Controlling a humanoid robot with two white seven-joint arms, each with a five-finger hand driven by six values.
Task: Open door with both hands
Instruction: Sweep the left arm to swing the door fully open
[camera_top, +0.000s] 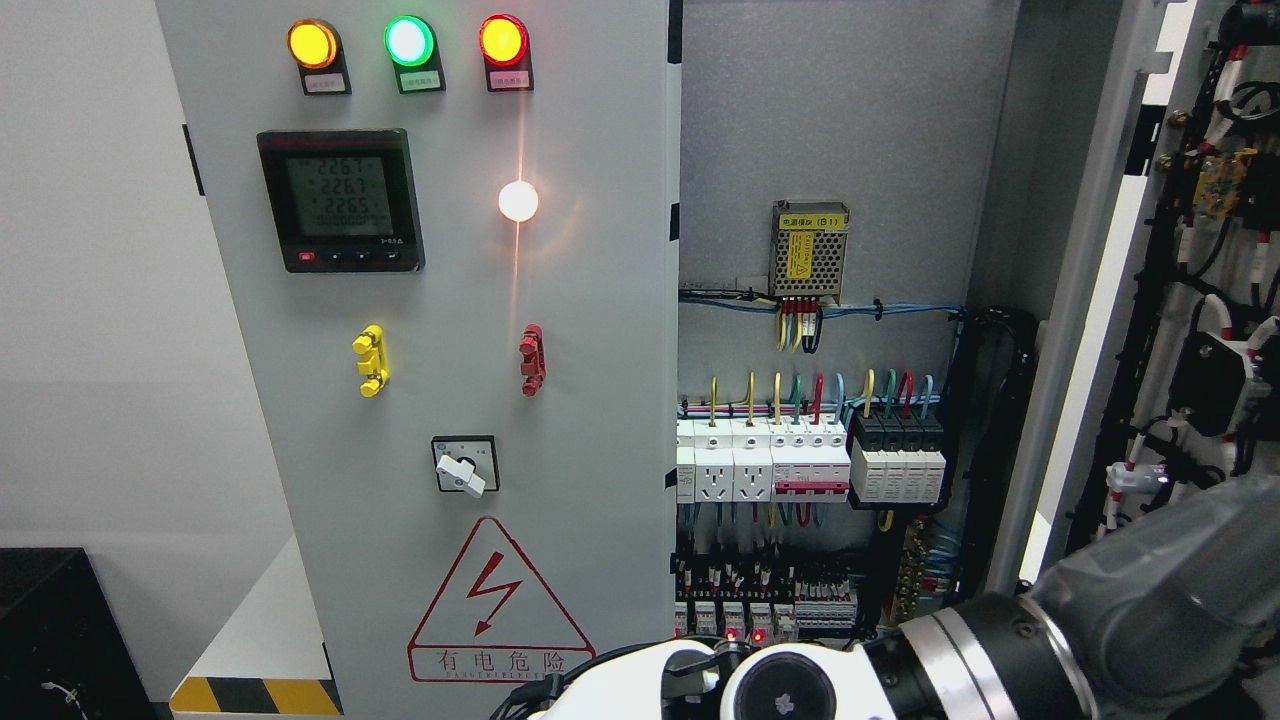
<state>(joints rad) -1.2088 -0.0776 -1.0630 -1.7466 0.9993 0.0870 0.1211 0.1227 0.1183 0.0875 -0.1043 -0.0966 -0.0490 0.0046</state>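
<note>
My left arm reaches across low before the electrical cabinet, its right door (1150, 300) swung open, left door (430, 350) shut; I cannot tell my fingers' state.

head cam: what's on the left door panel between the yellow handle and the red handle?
Nothing: in the head view the stretch of grey left door between the yellow handle and the red handle is bare.
</note>
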